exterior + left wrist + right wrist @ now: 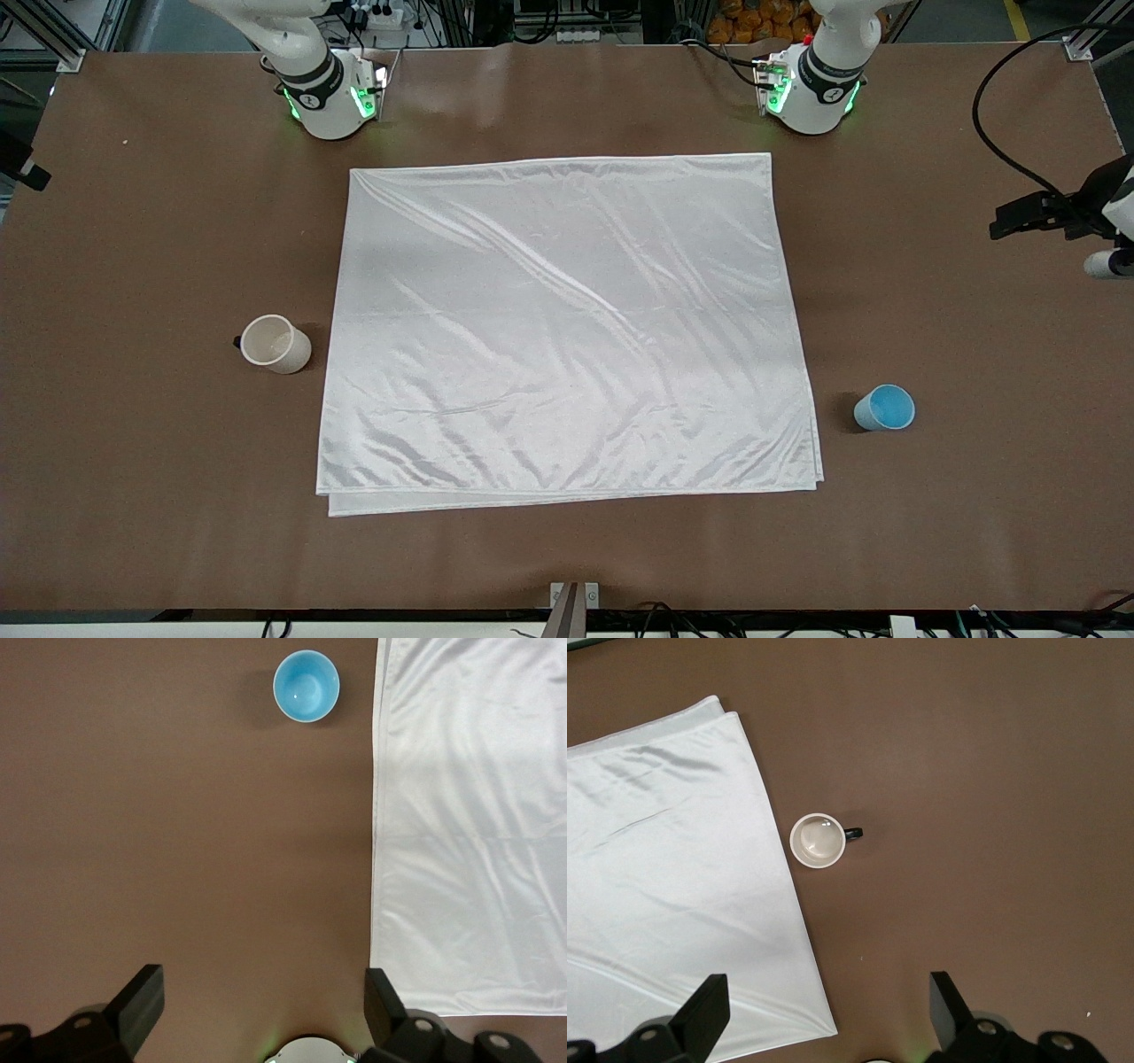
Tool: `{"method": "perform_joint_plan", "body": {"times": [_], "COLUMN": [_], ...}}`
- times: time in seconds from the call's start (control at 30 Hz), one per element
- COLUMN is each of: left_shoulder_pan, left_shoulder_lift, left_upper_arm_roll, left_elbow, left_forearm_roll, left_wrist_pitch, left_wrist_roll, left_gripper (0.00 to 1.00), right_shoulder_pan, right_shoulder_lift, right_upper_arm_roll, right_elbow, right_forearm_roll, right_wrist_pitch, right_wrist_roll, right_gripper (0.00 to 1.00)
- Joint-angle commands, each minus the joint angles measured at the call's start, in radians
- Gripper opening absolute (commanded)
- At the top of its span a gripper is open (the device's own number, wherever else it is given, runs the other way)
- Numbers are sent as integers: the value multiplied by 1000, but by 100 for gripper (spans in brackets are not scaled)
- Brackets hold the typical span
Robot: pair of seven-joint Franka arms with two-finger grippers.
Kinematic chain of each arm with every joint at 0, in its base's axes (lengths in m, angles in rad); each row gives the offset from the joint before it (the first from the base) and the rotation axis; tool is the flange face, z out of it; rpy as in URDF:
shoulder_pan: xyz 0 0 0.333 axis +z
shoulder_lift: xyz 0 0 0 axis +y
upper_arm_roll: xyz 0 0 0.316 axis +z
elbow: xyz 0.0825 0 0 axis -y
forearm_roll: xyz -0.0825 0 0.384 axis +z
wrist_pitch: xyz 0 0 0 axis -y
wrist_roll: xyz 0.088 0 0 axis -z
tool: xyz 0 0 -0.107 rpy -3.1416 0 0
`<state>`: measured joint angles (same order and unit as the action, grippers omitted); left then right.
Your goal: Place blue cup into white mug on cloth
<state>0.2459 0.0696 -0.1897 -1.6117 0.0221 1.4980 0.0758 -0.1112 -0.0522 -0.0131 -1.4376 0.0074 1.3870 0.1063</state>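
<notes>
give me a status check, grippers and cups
Left gripper open, high over bare table; right gripper open, also moving. Blue cup and white mug upright on table, each beside cloth, not on it. Nothing in the way.

The cloth (567, 328) is seen as a thin, satin-like fabric, shiny white, with diagonal wrinkles catching highlights; a doubled edge is visible at the side nearest the front camera. The table (133, 266) is covered in a matt brown surface, smooth, with only a faint sheen near the arm bases. The white mug (275, 344) looks glazed, cream, with a small glossy black handle. The blue cup (885, 408) appears smooth, like plastic, paler outside, brighter inside. Gripper fingers (137, 1005) are shown in matt black plastic.
</notes>
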Motion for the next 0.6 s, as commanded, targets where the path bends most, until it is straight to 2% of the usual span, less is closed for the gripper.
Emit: {"method": "perform_joint_plan", "body": {"times": [0.0,0.13,0.57], "left_shoulder_pan": [-1,-1,-7], "left_shoulder_lift": [96,145,246], "left_upper_arm_roll": [-4,-2,-2], "left_elbow": [87,118,118], "left_forearm_roll": [-5,-4,27], "left_wrist_pitch": [-2,11,140], "left_wrist_roll": [-14,-13,-13], "left_gripper": [100,100,100], "right_shoulder_pan": [-2,1,5], "right_shoulder_lift": [-3,-3,2], "right_upper_arm_roll": [-1,-1,1], "right_elbow": [-38,-69,-242], "right_forearm_roll": [-1,-1,2], "right_wrist_pitch": [27,59,234], "right_wrist_roll": [-10,-10,-10], "right_gripper": [100,100,100]}}
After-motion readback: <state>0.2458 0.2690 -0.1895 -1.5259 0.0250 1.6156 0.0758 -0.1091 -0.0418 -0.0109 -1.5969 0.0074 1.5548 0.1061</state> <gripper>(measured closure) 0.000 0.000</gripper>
